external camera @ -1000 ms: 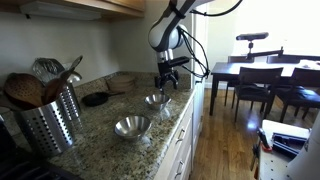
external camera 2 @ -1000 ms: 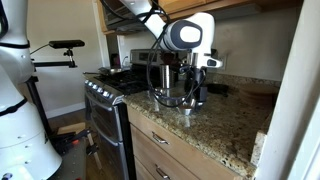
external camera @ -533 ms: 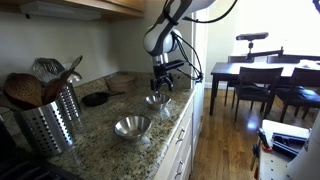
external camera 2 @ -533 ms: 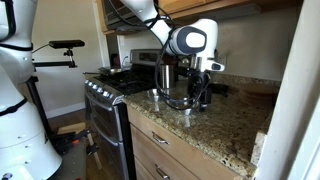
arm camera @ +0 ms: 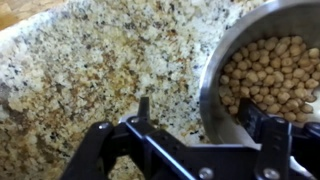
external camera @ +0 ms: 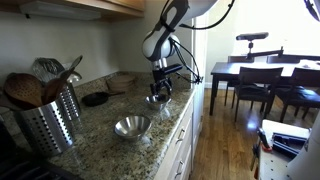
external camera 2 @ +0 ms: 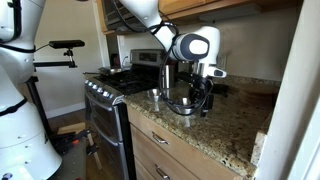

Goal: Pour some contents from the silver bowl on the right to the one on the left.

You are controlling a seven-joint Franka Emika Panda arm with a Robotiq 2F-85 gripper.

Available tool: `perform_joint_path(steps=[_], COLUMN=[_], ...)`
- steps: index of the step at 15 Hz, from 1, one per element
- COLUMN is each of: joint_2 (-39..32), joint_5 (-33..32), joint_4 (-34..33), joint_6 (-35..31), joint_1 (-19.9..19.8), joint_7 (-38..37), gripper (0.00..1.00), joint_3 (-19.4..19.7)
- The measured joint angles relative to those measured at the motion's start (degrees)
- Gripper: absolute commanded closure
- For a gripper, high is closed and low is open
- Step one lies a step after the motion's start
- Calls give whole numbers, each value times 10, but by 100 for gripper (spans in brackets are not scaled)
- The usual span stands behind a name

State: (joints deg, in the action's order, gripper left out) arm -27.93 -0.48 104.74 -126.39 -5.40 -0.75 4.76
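Wrist view: the claw (arm camera: 195, 125) has been lowered onto the chickpea bowl (arm camera: 207, 98), spread wide astride its rim, not pinched yet, so pouring's still ahead.

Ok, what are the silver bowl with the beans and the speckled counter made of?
Round silver bowl: looks like polished metal, probably stainless steel; its wall is bright grey and reflective. Speckled beige-and-black countertop: looks like polished granite or similar stone, from the irregular flecks and sheen; laminate can't be ruled out.
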Motion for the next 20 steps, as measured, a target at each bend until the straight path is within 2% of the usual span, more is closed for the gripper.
perform_joint_path(steps=[6,8,9,12,17,20], joint_2=[-1,-1,-1,1,7,11], joint_5=[0,0,0,3,4,-3], joint_4=[-1,-2,-2,-14,-31,-32], joint_6=[1,1,2,11,39,59], joint_1=[0,0,0,0,1,5], joint_7=[2,2,3,5,5,5], gripper=[80,90,89,95,90,92], joint_3=[0,0,0,0,0,0])
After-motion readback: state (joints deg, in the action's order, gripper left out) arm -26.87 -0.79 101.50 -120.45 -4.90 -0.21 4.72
